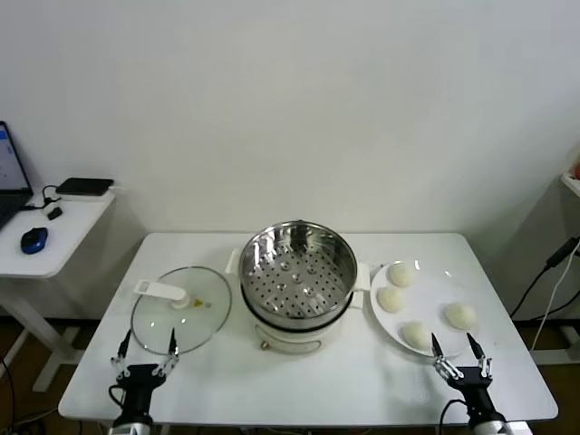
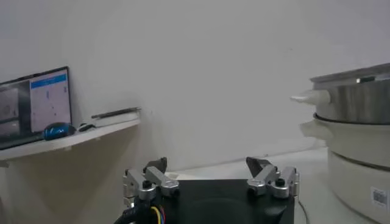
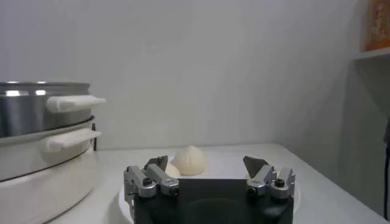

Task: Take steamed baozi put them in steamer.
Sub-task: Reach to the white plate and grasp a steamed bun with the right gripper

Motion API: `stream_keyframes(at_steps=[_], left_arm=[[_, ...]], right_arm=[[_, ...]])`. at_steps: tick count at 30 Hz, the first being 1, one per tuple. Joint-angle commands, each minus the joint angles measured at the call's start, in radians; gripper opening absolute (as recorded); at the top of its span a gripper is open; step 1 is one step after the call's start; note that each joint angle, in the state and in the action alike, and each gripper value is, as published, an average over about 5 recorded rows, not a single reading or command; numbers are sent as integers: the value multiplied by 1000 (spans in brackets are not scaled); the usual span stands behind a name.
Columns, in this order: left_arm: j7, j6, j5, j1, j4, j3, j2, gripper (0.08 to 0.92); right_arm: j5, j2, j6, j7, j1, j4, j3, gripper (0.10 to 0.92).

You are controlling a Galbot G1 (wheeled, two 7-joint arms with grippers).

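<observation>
Several cream-white steamed baozi lie on a white plate (image 1: 435, 283) at the table's right: one at the back (image 1: 402, 273), one beside it (image 1: 391, 298), one at the front (image 1: 416, 334) and one on the right (image 1: 460, 315). The shiny steel steamer (image 1: 297, 268) stands empty on its white pot base at the table's middle. My right gripper (image 1: 453, 347) sits open at the front edge, just in front of the plate, with a baozi (image 3: 189, 160) beyond its fingers. My left gripper (image 1: 146, 346) rests open at the front left, near the glass lid, holding nothing.
A glass lid with a white handle (image 1: 179, 308) lies flat left of the steamer. A side desk (image 1: 54, 227) with a blue mouse and a laptop stands farther left. The steamer's handles (image 3: 74, 102) jut out toward the plate. A white wall stands behind the table.
</observation>
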Motion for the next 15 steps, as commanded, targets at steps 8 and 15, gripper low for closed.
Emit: stream_keyframes(at_steps=[8,15], left_arm=[[-1,-15,23,1,13,6,-49,823],[0,-25,25,-3,18,10,-49,823]], right_arm=[[-79,-83,-326,60,273,-9,-14,823],[-141,-192,-584,46,476,-19,-139,823]])
